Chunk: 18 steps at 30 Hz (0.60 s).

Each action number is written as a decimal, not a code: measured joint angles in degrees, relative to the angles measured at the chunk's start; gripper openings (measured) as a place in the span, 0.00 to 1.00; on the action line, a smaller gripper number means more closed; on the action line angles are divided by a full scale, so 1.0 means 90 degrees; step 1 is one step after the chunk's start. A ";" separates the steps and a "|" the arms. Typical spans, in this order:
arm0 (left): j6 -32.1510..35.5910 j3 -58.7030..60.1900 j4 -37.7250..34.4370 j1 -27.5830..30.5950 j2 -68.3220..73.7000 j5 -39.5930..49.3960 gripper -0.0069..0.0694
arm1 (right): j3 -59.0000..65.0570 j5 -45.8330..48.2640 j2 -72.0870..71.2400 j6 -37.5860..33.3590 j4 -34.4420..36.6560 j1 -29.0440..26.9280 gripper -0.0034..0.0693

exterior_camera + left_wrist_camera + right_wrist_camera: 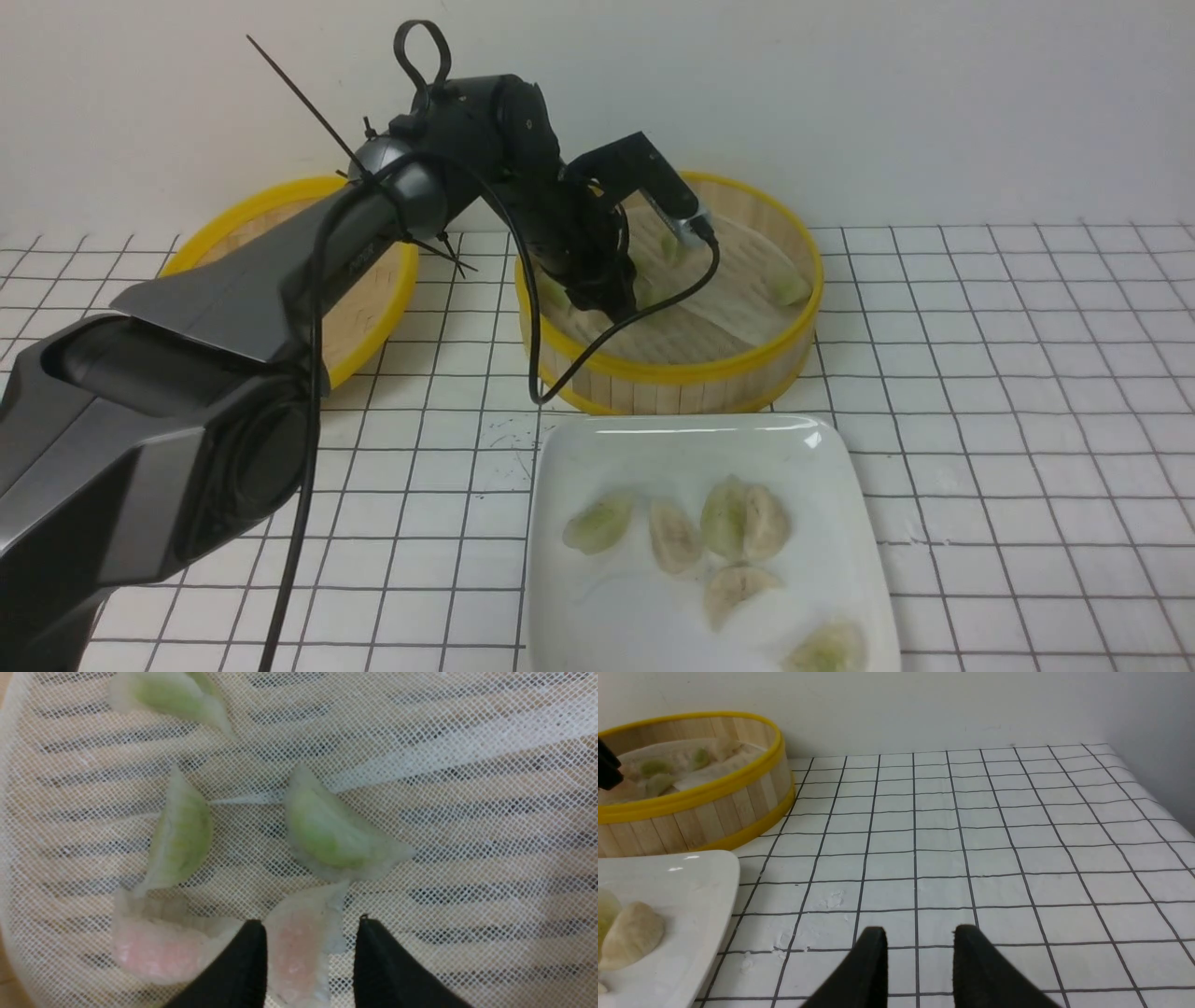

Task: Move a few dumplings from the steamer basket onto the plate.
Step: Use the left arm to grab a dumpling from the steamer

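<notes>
The steamer basket (pixel 691 373) stands at the back centre, with a pale mesh liner (pixel 467 812). My left gripper (pixel 611 303) reaches down into it. In the left wrist view the left gripper (pixel 310 926) is open, its jaws on either side of a pinkish dumpling (pixel 299 947) lying on the liner. A second pinkish dumpling (pixel 154 947) and three green ones (pixel 327 835) lie around it. The white plate (pixel 691 439) in front holds several dumplings (pixel 598 523). My right gripper (pixel 920 933) is open and empty above the table, right of the plate (pixel 691 882).
The shallow yellow-rimmed lid (pixel 373 308) lies left of the steamer, partly behind my left arm. A black cable (pixel 560 373) hangs over the steamer's front rim. The steamer (pixel 691 798) also shows in the right wrist view. Gridded white tablecloth (pixel 1027 420) covers the table.
</notes>
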 joint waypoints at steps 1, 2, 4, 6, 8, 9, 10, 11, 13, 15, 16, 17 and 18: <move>0.0000 0.0000 0.0000 0.0000 0.0000 0.0009 0.40 | 0.0000 0.0000 0.0000 0.0000 0.0000 0.0000 0.31; 0.0000 0.0000 0.0000 0.0000 0.0000 0.0018 0.40 | 0.0000 0.0000 0.0000 0.0000 0.0000 0.0000 0.31; 0.0000 0.0000 0.0000 0.0000 0.0000 0.0065 0.42 | 0.0000 0.0000 0.0000 0.0000 0.0000 0.0000 0.31; -0.0006 0.0000 0.0000 0.0000 0.0000 0.0150 0.44 | 0.0000 0.0000 0.0000 0.0000 0.0000 0.0000 0.31; -0.0006 0.0000 0.0000 0.0000 0.0000 0.0191 0.46 | 0.0000 0.0000 0.0000 0.0000 0.0000 0.0000 0.31; -0.0006 0.0000 0.0000 0.0000 0.0000 0.0207 0.47 | 0.0000 0.0000 0.0000 0.0000 0.0000 0.0000 0.31; -0.0027 0.0000 0.0000 0.0000 0.0003 0.0216 0.50 | 0.0000 0.0000 0.0000 0.0000 0.0000 0.0000 0.31; -0.0027 0.0000 0.0000 0.0000 0.0003 0.0216 0.51 | 0.0000 0.0000 0.0000 0.0000 0.0000 0.0000 0.31; -0.0034 0.0000 0.0000 0.0000 0.0003 0.0210 0.54 | 0.0000 0.0000 0.0000 0.0000 0.0000 0.0000 0.31; -0.0034 0.0000 0.0000 0.0000 0.0003 0.0188 0.55 | 0.0000 0.0000 0.0000 0.0000 0.0000 0.0000 0.31; -0.0034 0.0000 0.0000 0.0000 0.0003 0.0167 0.55 | 0.0000 0.0000 0.0000 0.0000 0.0000 0.0000 0.31; -0.0034 0.0000 0.0000 0.0000 0.0003 0.0142 0.56 | 0.0000 0.0000 0.0000 0.0000 0.0000 0.0000 0.31; -0.0034 0.0000 0.0000 0.0000 0.0003 0.0137 0.56 | 0.0000 0.0000 0.0000 0.0000 0.0000 0.0000 0.31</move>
